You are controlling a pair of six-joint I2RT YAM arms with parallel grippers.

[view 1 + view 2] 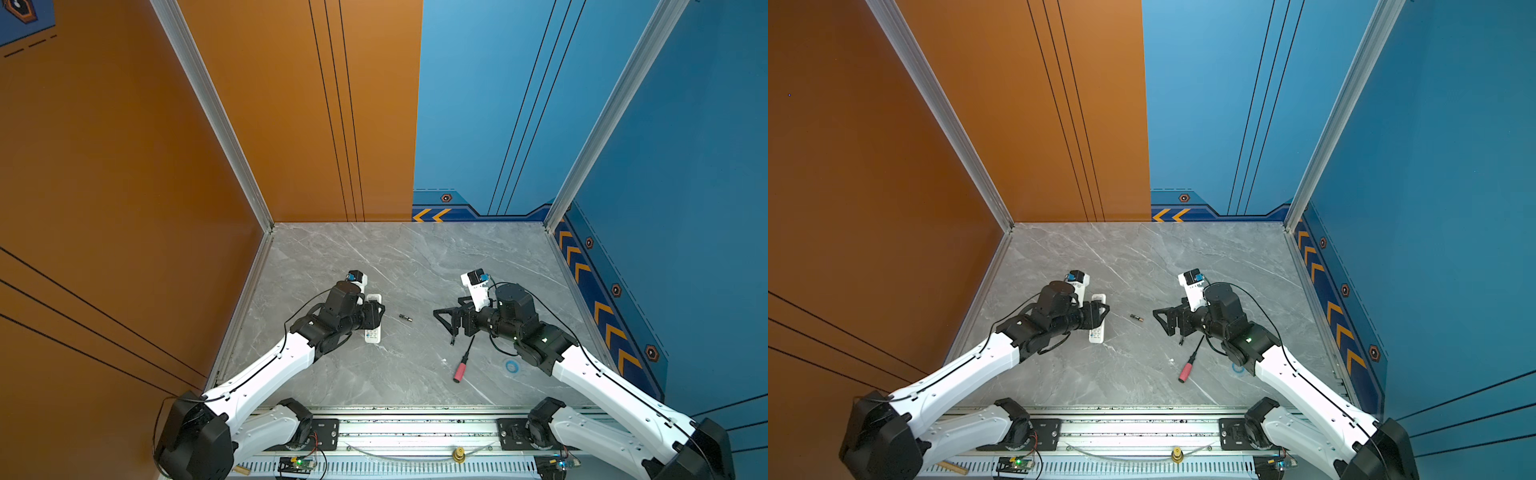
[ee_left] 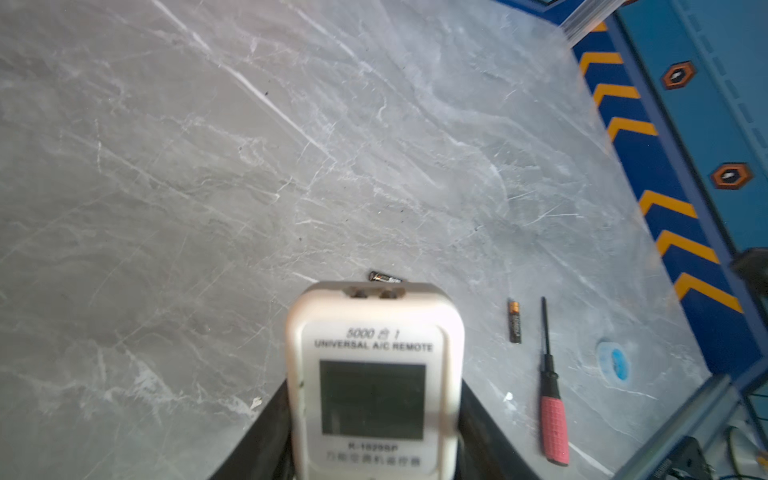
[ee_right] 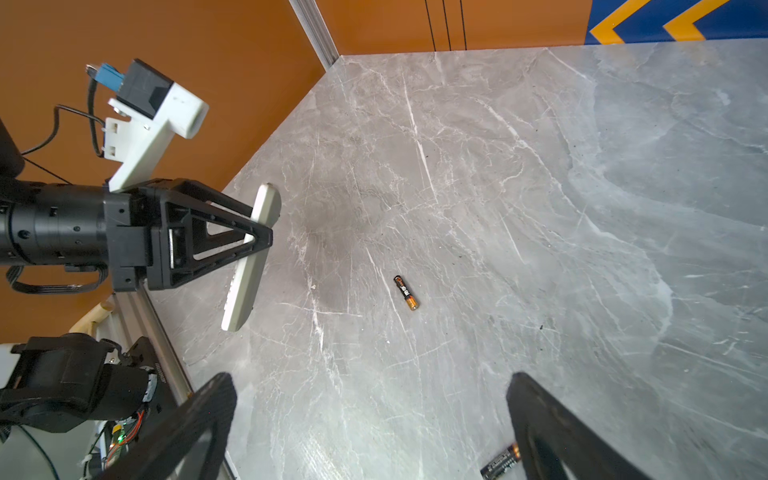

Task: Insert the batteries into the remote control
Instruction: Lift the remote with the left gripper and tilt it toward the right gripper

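On the left side of the worktop (image 1: 415, 257), the left tool (image 3: 259, 239) is clamped across the remote control (image 3: 249, 266), holding it tilted, screen side towards the wrist camera. The right tool (image 1: 446, 322) stands fully open, holding nothing. One battery (image 1: 405, 318) lies between the two tools. A second battery (image 2: 514, 322) lies near the right tool, beside the pink-handled screwdriver (image 1: 462, 365).

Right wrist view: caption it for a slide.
Left gripper holds the remote control on edge above the table; one battery lies loose nearby.
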